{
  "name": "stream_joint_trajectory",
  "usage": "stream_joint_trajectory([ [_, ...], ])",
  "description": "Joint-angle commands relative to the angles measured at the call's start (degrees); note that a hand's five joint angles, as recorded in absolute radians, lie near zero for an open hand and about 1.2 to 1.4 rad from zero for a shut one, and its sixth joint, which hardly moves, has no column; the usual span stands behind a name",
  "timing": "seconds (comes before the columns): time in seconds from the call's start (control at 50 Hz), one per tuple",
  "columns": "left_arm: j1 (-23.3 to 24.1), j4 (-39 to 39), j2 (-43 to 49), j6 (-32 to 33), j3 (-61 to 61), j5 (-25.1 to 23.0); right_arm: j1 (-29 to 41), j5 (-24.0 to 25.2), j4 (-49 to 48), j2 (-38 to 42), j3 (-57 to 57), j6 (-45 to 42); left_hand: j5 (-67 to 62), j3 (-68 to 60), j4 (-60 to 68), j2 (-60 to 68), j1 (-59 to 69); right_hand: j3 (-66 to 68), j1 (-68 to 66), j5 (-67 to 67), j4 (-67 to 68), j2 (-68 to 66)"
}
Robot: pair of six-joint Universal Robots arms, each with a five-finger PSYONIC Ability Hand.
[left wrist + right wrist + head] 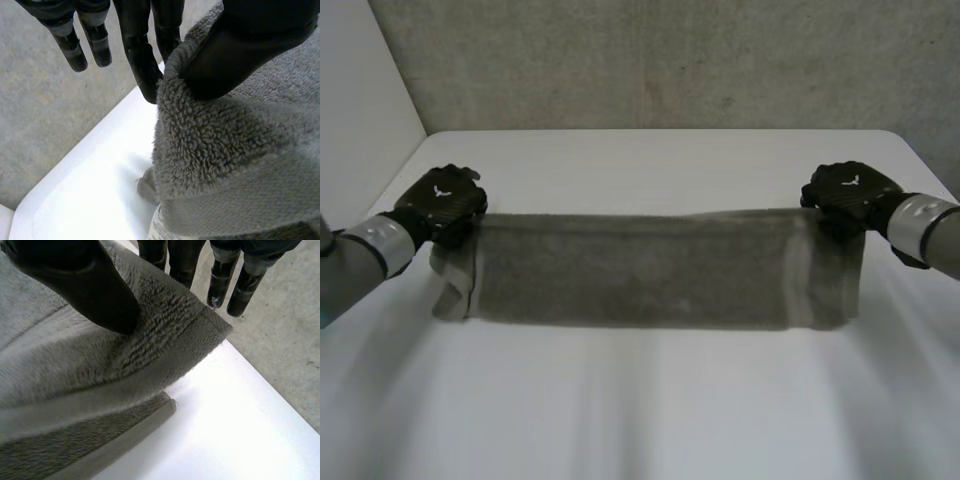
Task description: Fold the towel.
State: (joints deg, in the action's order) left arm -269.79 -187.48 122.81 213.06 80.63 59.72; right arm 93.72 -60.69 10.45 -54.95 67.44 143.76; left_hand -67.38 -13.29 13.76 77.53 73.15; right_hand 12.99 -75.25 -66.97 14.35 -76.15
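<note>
Long grey terry-cloth towel (pixel 640 270) lay doubled on white table (pixel 640 420) | left hand (pixel 442 200), right hand (pixel 850 190) pinched its far corners, thumb against fingers (pixel 142 60) | judged soft, limp, light; corners the best hold.

Left hand (pixel 442 203) pinched shut, thumb against fingers (pixel 142 70); right hand (pixel 850 192) likewise.

Light is soft and even, from overhead, and rather dim in the head view. The white table (pixel 650 160) is the brightest surface. The towel (pixel 640 268) drops a faint, soft-edged shadow beneath its lifted corners in both wrist views
</note>
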Motion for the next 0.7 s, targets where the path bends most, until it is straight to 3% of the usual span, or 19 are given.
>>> stream_joint_trajectory([
  [0.02,0.7,-0.3,6.6,0.5,-6.7,1.3,1.6,-1.8,-5.0,6.6,-4.9,0.4,-2.6,3.3,-3.8,2.5,6.8,-3.0,-4.7,-3.0,-4.4,-3.8],
  [0.18,0.8,-2.9,12.3,0.7,-12.9,1.0,2.9,-3.4,-7.9,12.9,-10.2,0.5,-2.6,3.3,-3.8,2.5,6.8,-3.0,-4.7,-3.0,-4.4,-3.8],
  [0.56,1.8,-8.8,18.6,1.6,-17.7,1.1,4.0,-4.3,-13.1,19.4,-16.0,0.5,-2.6,3.3,-3.8,2.5,6.8,-3.0,-4.7,-3.0,-4.4,-3.8],
  [0.66,1.9,-9.4,18.5,1.5,-17.6,1.2,4.0,-4.3,-14.6,19.7,-16.0,0.5,7.8,3.3,-3.8,-7.9,-3.6,-3.0,-4.7,-3.0,-4.4,-3.8],
  [0.7,2.2,-9.5,18.2,1.6,-17.1,1.2,4.0,-4.3,-15.0,19.9,-16.0,0.5,31.7,3.3,-3.8,-31.9,-27.5,-3.0,-4.7,-3.0,-4.4,-3.8],
])
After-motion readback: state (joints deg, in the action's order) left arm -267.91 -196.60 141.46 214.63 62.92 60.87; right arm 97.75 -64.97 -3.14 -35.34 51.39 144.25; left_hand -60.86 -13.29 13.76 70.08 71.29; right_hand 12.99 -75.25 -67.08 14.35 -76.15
